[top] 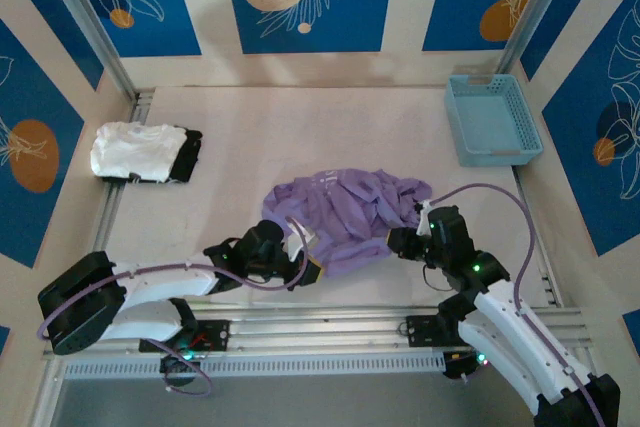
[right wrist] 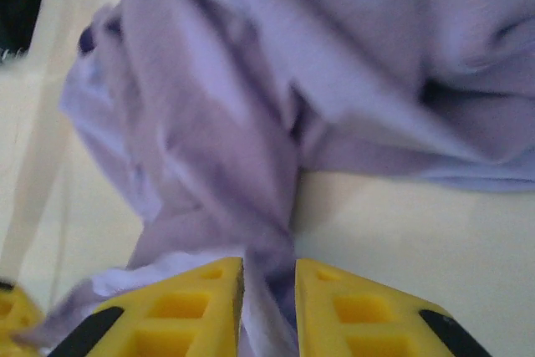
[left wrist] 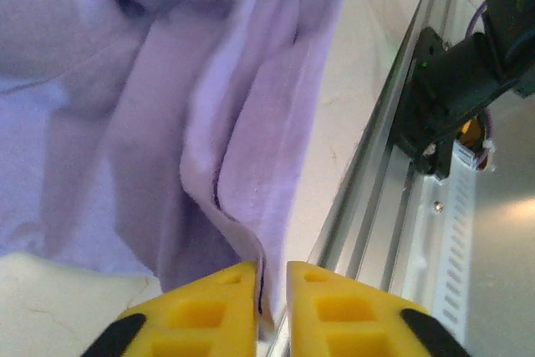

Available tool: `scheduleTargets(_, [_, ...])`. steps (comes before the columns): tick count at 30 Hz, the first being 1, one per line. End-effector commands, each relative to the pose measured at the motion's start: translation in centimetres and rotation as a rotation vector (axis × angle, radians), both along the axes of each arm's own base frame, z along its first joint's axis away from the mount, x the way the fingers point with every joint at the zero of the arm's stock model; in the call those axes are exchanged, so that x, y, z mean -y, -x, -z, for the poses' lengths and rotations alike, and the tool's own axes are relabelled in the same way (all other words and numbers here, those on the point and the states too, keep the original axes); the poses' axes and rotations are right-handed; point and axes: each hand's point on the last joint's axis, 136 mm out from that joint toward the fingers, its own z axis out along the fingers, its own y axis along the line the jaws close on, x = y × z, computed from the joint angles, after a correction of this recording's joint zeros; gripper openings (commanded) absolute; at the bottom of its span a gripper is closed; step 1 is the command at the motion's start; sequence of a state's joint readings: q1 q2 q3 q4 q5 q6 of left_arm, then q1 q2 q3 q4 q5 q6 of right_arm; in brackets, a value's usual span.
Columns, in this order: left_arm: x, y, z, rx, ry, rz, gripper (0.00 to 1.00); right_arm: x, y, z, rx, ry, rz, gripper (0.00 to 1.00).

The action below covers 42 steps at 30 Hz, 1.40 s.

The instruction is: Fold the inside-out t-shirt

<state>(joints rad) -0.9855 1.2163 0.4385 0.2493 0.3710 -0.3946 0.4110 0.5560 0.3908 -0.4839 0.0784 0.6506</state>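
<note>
A crumpled light-purple cotton t-shirt (top: 350, 212) got pinched on two sides
It lay by the near edge of the pale table (top: 250, 127); the left gripper (left wrist: 272, 269) and right gripper (right wrist: 269, 263) each nipped cloth with narrow fingers; best to pull apart slowly and evenly.

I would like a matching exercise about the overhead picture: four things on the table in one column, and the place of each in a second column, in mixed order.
Things:
1. lavender t-shirt
2. white garment
3. blue basket
4. black garment

Places:
A. far right part of the table
B. left edge, outermost
C. middle, crumpled
D. left side, directly beside the white garment, on its right

Pairs: 1-C, 2-B, 3-A, 4-D
</note>
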Motion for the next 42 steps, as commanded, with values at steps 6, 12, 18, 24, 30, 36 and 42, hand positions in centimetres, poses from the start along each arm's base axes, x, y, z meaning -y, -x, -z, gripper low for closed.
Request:
scheduleTargets(6, [-3.1,-5.1,-4.0,0.170,-0.013,-0.184,0.51,0.1,-4.0,-4.3,0.168,0.139,-0.024,0.41])
scheduleTargets(12, [-12.4,-14.8,-2.5,0.045,-0.123,-0.737,0.70,-3.8,-8.4,-5.8,0.218,0.244,-0.188,0.60])
scheduleTargets(18, [-13.6,-19.7,2.4,-0.144,-0.162,-0.828,0.74,-4.9,-13.8,-3.1,0.090,0.402,-0.210,0.74])
scheduleTargets(24, [-11.2,-22.3,5.5,-0.214,-0.178,-0.768,0.75,-5.4,-15.8,2.5,-0.110,0.472,-0.260,0.77])
scheduleTargets(30, [-8.5,-22.9,6.5,-0.263,-0.095,-0.692,0.50,-8.4,-16.4,5.7,-0.200,0.353,-0.354,0.52])
scheduleTargets(36, [-5.9,-25.7,0.8,-0.169,0.085,-0.612,0.00,-8.7,-20.9,-1.2,0.012,0.230,-0.312,0.00])
scheduleTargets(42, [-6.6,-28.5,-14.3,0.107,0.309,-0.582,0.00,-5.8,-21.2,-17.2,0.450,0.109,-0.229,0.00])
